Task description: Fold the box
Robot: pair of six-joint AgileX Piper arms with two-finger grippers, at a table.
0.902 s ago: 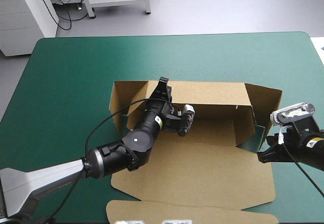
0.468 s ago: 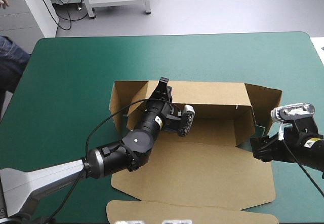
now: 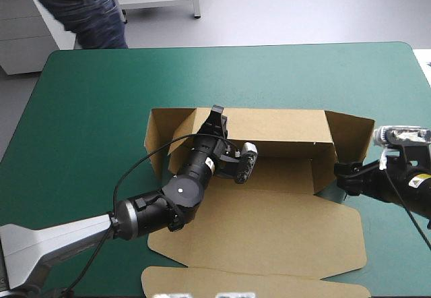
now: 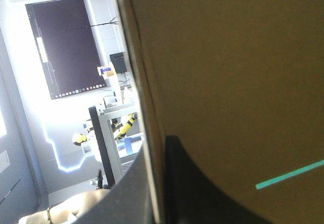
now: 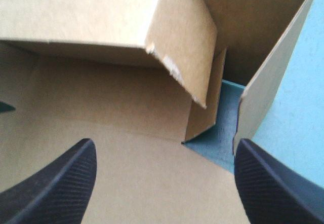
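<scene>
On the teal-green cover (image 3: 87, 109), brown box (image 3: 269, 230) partly raised, left claw (image 3: 217, 114) pinching its back wall (image 3: 283, 126), right claw (image 3: 340, 176) splayed.

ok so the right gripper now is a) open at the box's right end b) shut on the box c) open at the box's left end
a: the right gripper has its fingers wide apart in its wrist view, with the right end flaps of the box just ahead of them.

The high view looks down on the table (image 3: 81, 96); 2 wrist views crowd the box (image 3: 283, 126).
</scene>
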